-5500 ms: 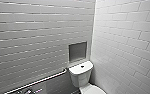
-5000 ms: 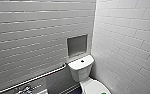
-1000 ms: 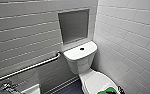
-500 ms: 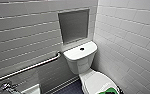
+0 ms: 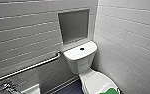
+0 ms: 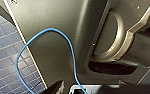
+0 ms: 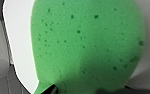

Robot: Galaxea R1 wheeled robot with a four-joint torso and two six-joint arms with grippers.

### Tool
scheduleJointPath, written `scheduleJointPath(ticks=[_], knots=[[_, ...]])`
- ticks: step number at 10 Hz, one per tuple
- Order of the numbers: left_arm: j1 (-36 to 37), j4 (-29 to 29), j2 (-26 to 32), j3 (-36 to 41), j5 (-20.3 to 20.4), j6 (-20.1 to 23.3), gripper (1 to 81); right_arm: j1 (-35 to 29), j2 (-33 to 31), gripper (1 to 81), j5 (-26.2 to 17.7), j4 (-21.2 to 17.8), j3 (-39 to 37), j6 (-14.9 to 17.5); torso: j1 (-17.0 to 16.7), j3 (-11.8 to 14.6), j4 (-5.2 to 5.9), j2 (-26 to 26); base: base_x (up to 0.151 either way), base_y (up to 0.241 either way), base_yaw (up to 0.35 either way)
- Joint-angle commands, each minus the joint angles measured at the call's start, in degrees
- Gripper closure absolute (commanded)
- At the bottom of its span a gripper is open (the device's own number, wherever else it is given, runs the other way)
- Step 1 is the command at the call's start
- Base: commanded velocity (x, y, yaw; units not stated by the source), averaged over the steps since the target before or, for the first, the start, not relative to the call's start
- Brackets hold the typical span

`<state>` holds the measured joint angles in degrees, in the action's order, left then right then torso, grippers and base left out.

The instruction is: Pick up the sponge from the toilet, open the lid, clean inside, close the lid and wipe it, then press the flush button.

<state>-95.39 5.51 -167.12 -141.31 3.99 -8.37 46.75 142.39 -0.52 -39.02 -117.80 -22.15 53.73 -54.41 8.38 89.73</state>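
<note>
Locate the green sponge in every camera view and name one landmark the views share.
Head view: the sponge lies at the bottom edge, on the closed lid.
Left wrist view: robot housing, a blue cable, blue floor tiles.
Right wrist view: the sponge, large and close.
Shared landmark: the white lid beneath it, head and right wrist views.

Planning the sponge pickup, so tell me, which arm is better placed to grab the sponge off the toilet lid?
Probably the right: its wrist camera sits close over the sponge on the closed lid. The left wrist camera faces the robot's body and floor tiles.
</note>
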Motion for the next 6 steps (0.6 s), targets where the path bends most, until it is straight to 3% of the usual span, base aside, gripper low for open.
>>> scheduleJointPath(ticks=[1,3,4,6], knots=[[-1.25,-0.24,0.47,0.42,-4.6,0.29,1.0,-4.86,-1.38,1.0,-3.26,-0.18,-0.85,0.17,0.0,0.0,0.0,0.02,0.0,0.0,0.0],[-1.25,-0.68,0.91,0.42,-4.6,0.29,1.0,-5.39,0.73,1.0,-2.03,0.0,-1.11,0.7,0.0,0.0,0.0,0.02,0.0,0.0,0.0],[-1.42,-0.85,1.0,0.42,-4.6,0.29,1.0,-4.52,2.22,1.0,1.91,0.6,-1.11,1.05,0.0,0.0,0.0,0.02,0.0,0.0,0.0],[-1.69,-0.94,1.26,0.42,-4.6,0.2,1.0,-1.44,5.12,1.0,9.83,5.43,-1.28,1.32,0.0,0.0,0.0,0.02,0.0,0.0,0.0]])
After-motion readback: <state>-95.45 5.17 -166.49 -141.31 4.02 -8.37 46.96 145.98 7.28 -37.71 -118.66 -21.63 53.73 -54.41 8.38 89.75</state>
